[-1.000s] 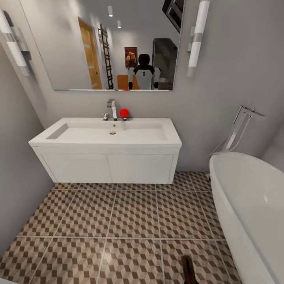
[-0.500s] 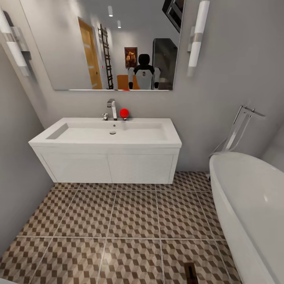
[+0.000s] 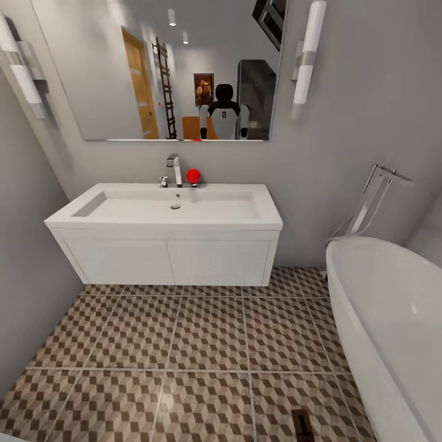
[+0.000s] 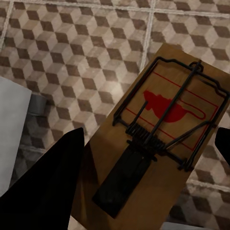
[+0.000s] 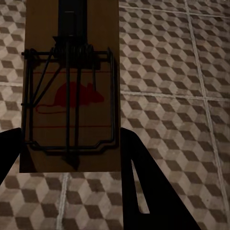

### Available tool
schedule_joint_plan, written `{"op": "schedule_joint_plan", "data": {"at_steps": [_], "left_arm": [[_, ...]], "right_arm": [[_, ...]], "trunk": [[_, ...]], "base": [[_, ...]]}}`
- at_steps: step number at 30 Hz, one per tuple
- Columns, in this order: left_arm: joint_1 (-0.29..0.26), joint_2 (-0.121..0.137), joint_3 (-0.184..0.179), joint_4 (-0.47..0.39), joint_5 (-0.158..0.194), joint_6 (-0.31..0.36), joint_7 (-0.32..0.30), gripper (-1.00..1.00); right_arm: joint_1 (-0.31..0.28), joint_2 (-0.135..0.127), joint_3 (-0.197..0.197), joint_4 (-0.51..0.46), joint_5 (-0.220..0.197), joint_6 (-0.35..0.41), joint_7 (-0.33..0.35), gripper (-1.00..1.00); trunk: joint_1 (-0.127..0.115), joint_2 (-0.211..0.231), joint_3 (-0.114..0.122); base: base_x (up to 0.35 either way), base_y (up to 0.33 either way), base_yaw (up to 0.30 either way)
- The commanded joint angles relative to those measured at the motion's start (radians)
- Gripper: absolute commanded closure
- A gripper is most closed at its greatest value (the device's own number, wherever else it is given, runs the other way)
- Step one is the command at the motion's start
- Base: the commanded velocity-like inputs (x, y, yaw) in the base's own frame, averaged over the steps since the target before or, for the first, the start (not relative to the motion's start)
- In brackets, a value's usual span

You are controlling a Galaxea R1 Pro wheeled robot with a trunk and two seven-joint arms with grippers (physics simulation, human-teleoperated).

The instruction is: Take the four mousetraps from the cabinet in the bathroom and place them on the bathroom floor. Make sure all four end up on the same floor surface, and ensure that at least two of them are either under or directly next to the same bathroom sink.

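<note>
Left pincer (image 4: 148, 158) and right pincer (image 5: 72, 158) each closed on a mousetrap.
One mousetrap (image 4: 158, 134) and another mousetrap (image 5: 72, 86) are held between dark fingers above the bathroom floor (image 3: 209, 331), the sink (image 3: 166, 212) seen ahead.

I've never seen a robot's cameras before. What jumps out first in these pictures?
Each wrist view has a brown wooden mousetrap with a red mouse print, one between the left gripper's dark jaws, the other between the right gripper's jaws, above the cube-patterned bathroom floor. In the head view a wide white sink sits under a mirror, a small red ball by its tap, with the white bathtub at right.
</note>
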Motion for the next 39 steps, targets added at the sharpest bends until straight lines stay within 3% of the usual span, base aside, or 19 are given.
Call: {"op": "schedule_joint_plan", "data": {"at_steps": [1, 8, 11, 13, 15, 17, 19, 22, 24, 27, 39], "left_arm": [[0.000, 0.000, -0.009, 0.001, 0.006, -0.003, 0.006, 1.00], [0.000, -0.002, -0.006, -0.007, 0.004, -0.002, 0.006, 1.00], [0.000, -0.005, -0.004, -0.061, 0.005, 0.020, 0.007, 1.00], [-0.001, -0.005, -0.003, -0.146, 0.005, 0.106, 0.008, 1.00], [-0.002, -0.004, -0.003, -0.279, 0.004, 0.252, 0.010, 1.00], [-0.003, -0.002, -0.002, -0.421, 0.004, 0.378, 0.011, 1.00], [-0.003, 0.000, -0.003, -0.504, 0.004, 0.424, 0.009, 1.00], [-0.003, -0.001, -0.005, -0.510, 0.005, 0.395, 0.007, 1.00], [-0.003, -0.003, -0.005, -0.466, 0.004, 0.320, 0.006, 1.00], [-0.003, -0.005, -0.003, -0.435, 0.005, 0.231, 0.006, 1.00], [-0.003, -0.009, -0.003, -0.446, 0.004, 0.212, 0.007, 1.00]], "right_arm": [[0.000, -0.001, -0.001, 0.001, 0.005, -0.004, -0.002, 1.00], [-0.001, -0.002, 0.000, -0.009, 0.007, -0.033, -0.002, 1.00], [-0.017, -0.003, 0.000, -0.059, 0.008, 0.020, -0.003, 1.00], [-0.054, -0.003, 0.000, -0.141, 0.008, 0.139, -0.002, 1.00], [-0.079, -0.003, 0.000, -0.244, 0.007, 0.261, -0.001, 1.00], [-0.090, -0.002, 0.002, -0.325, 0.007, 0.314, 0.000, 1.00], [-0.094, -0.001, 0.004, -0.347, 0.005, 0.309, 0.000, 1.00], [-0.096, -0.001, 0.005, -0.289, 0.005, 0.223, 0.001, 1.00], [-0.097, -0.002, 0.004, -0.233, 0.005, 0.133, 0.001, 1.00], [-0.097, -0.002, 0.002, -0.197, 0.006, 0.073, 0.001, 1.00], [-0.097, -0.002, 0.001, -0.241, 0.007, 0.099, 0.001, 1.00]], "trunk": [[0.000, 0.000, -0.001], [0.000, 0.000, -0.001], [0.000, 0.000, -0.001], [0.000, 0.000, -0.001], [0.000, 0.000, -0.001], [0.000, 0.000, -0.001], [0.000, 0.000, -0.001], [0.000, 0.000, -0.001], [0.000, 0.000, -0.001], [0.000, 0.000, -0.001], [0.000, 0.000, -0.001]], "base": [[0.000, 0.000, 0.000], [0.000, 0.000, 0.000], [0.000, 0.000, 0.000], [0.000, 0.000, 0.000], [0.000, 0.000, 0.000], [0.000, 0.000, 0.000], [0.000, 0.000, 0.000], [0.000, 0.000, 0.000], [0.000, 0.000, 0.000], [0.000, 0.000, 0.000], [0.000, 0.000, 0.000]]}}
